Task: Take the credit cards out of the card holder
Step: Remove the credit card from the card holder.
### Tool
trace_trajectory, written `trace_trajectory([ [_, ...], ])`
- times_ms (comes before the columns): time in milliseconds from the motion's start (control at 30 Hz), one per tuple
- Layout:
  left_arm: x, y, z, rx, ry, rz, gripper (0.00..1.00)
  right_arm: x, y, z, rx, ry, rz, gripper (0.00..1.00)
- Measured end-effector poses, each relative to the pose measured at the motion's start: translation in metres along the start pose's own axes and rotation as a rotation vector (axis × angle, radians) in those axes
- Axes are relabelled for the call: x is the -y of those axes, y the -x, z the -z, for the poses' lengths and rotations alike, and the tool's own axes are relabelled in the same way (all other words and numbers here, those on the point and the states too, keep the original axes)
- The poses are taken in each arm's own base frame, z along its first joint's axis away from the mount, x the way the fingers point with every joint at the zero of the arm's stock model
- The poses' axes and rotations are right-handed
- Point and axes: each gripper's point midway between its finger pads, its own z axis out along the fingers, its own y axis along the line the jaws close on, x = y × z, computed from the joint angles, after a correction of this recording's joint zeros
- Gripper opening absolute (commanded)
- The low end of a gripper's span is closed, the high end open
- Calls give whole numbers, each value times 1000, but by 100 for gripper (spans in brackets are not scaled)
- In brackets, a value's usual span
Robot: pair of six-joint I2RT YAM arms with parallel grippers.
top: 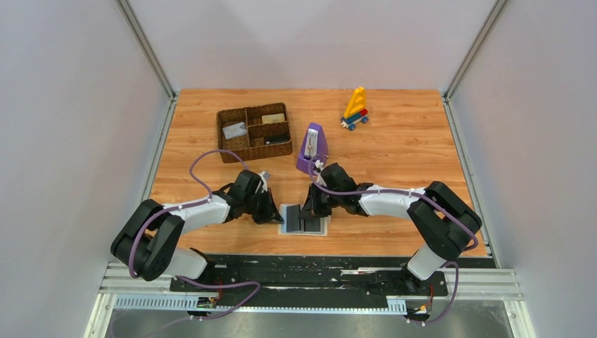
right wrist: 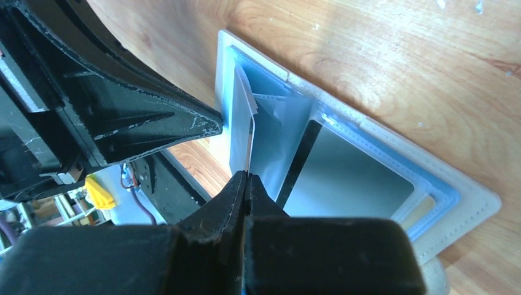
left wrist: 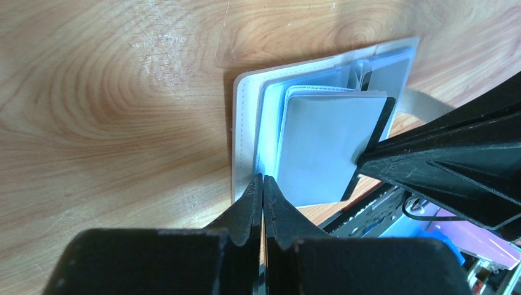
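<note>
The light-blue card holder (top: 304, 220) lies open on the table near the front edge. My left gripper (top: 276, 211) is shut, and its tips (left wrist: 263, 178) rest on the holder's left border (left wrist: 246, 135). My right gripper (top: 308, 210) is shut (right wrist: 248, 174) on the thin edge of a black-edged card (left wrist: 332, 144) that stands tilted up out of the holder's left half. Another card (right wrist: 350, 178) lies in the right half behind a clear slot. The two grippers' fingers nearly meet over the holder.
A brown woven tray (top: 255, 132) with several cards in its compartments stands at the back left. A purple metronome (top: 312, 149) stands just behind my right gripper. A small colourful toy (top: 355, 109) is at the back right. The table's front edge and rail (top: 310, 264) are close.
</note>
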Motion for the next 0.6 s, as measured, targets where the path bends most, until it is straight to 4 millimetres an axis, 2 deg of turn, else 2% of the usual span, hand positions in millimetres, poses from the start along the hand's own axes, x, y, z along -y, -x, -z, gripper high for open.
trace_trajectory([
  [233, 0, 0, 0, 0, 1, 0, 5, -1, -2, 2, -15, 55, -28, 0],
  [333, 0, 0, 0, 0, 1, 1, 5, 1, -2, 4, -16, 64, -37, 5],
  [400, 0, 0, 0, 0, 2, 1, 5, 2, -2, 4, -18, 68, -43, 0],
  [533, 0, 0, 0, 1, 3, 0, 5, -1, -2, 5, -24, 86, -46, 0],
  [567, 0, 0, 0, 1, 3, 0, 5, -1, -2, 5, -25, 90, -46, 1],
  [600, 0, 0, 0, 2, 4, 0, 5, -2, -2, 6, -26, 94, -47, 5],
])
